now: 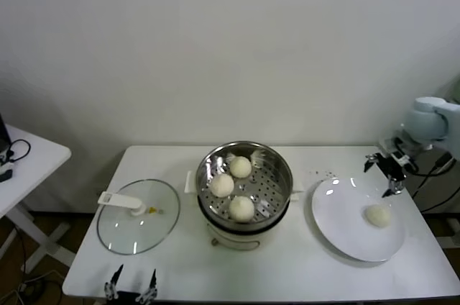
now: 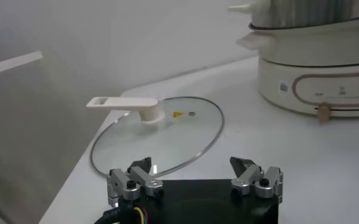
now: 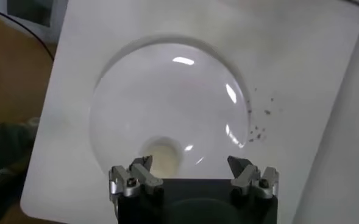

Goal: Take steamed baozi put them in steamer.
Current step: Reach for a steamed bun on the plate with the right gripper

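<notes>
Step in hand: reaching for the last bun; three steamed baozi (image 1: 241, 167) (image 1: 222, 185) (image 1: 242, 208) already sit inside the steamer (image 1: 281, 163) at the middle of the table (image 1: 287, 269).
Remaining baozi (image 1: 377, 215): alone on the white plate (image 1: 338, 226), to the steamer's right.
Right pincer (image 1: 384, 174): hovers above the plate's far edge, jaws spread wide, holding nothing; in the right wrist view the bun (image 3: 163, 155) shows just past the fingers (image 3: 138, 172).
Left pincer (image 1: 131, 284): parked low at the table's near edge, jaws apart and empty, next to the glass lid (image 1: 136, 216).
Next move, judged: lower the right pincer over the bun, centre the jaws around it, close gently so the soft dough is not crushed, then lift and carry it to the steamer's free space.
</notes>
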Robot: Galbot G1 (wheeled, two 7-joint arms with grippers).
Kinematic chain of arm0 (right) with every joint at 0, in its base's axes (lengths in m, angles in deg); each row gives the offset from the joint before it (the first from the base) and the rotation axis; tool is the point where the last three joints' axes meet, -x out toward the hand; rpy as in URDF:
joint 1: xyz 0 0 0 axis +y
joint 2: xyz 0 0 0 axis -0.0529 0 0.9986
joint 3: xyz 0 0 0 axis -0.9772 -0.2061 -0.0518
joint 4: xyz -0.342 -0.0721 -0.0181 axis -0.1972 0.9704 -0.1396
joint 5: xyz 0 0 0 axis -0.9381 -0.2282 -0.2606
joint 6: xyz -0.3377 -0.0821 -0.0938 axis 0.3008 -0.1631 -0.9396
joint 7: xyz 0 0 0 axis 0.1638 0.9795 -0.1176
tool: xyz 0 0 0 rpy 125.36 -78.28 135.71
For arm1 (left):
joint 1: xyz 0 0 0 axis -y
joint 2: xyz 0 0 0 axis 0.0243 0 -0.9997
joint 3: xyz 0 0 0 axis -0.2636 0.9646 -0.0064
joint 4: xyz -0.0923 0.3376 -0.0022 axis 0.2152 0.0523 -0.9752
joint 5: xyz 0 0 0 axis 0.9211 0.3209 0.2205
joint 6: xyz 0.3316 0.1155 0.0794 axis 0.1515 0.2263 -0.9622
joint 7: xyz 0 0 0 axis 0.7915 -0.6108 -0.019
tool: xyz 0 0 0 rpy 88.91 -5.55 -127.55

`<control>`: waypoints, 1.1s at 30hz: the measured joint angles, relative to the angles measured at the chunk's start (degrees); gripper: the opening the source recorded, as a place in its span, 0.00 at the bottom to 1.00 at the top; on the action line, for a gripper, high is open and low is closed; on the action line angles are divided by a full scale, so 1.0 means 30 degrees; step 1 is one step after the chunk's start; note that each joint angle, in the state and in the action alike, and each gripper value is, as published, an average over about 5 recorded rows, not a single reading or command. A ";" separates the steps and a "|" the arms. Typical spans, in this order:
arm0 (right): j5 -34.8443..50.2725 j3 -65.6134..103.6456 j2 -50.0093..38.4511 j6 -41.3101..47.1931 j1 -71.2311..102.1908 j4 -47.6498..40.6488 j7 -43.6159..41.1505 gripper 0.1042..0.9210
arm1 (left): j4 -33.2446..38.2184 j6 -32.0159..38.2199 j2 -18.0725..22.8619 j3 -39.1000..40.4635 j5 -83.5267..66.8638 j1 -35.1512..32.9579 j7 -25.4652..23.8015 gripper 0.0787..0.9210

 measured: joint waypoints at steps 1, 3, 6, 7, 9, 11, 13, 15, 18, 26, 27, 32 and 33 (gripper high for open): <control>-0.0224 0.0349 -0.0187 0.0070 0.0479 -0.0149 0.0030 0.88 | 0.0004 0.0000 0.0000 -0.0021 0.0017 -0.0006 0.0000 0.88; -0.0659 0.1103 -0.0486 0.0165 0.1458 -0.0436 0.0077 0.88 | 0.0012 0.0000 0.0000 -0.0052 0.0061 -0.0032 0.0000 0.88; -0.1281 0.2316 -0.0769 0.0217 0.2965 -0.0890 0.0125 0.88 | 0.0020 0.0001 -0.0001 -0.0078 0.0150 -0.0088 0.0002 0.88; -0.1487 0.2719 -0.0835 0.0215 0.3461 -0.1054 0.0136 0.88 | 0.0019 0.0004 0.0000 -0.0088 0.0178 -0.0104 0.0005 0.88; -0.1887 0.3509 -0.0919 0.0176 0.4415 -0.1389 0.0151 0.88 | 0.0015 0.0016 0.0000 -0.0106 0.0230 -0.0132 0.0014 0.88; -0.2302 0.4289 -0.0959 0.0088 0.5346 -0.1752 0.0166 0.88 | 0.0012 0.0031 0.0000 -0.0117 0.0286 -0.0168 0.0022 0.88; -0.2740 0.5087 -0.0959 -0.0035 0.6282 -0.2151 0.0179 0.88 | 0.0015 0.0042 0.0000 -0.0130 0.0352 -0.0215 0.0034 0.88; -0.3160 0.5856 -0.0933 -0.0161 0.7172 -0.2559 0.0201 0.88 | 0.0027 0.0047 0.0000 -0.0152 0.0428 -0.0268 0.0049 0.88; -0.3709 0.6936 -0.0866 -0.0334 0.8400 -0.3129 0.0250 0.88 | 0.0049 0.0050 0.0000 -0.0198 0.0533 -0.0323 0.0067 0.88; -0.4762 0.9308 -0.0507 -0.0833 1.0884 -0.4517 0.0472 0.88 | 0.0000 0.0061 -0.0001 -0.0150 0.0766 -0.0324 0.0089 0.88; -0.4853 0.9548 -0.0450 -0.0886 1.1119 -0.4676 0.0492 0.88 | -0.0007 0.0064 -0.0001 -0.0139 0.0784 -0.0325 0.0092 0.88; -0.5161 1.0615 -0.0168 -0.1124 1.2095 -0.5292 0.0611 0.88 | -0.0074 0.0097 0.0000 -0.0197 0.0818 -0.0309 0.0105 0.88; -0.5214 1.0810 -0.0108 -0.1173 1.2263 -0.5386 0.0639 0.88 | -0.0089 0.0103 0.0000 -0.0210 0.0820 -0.0302 0.0105 0.88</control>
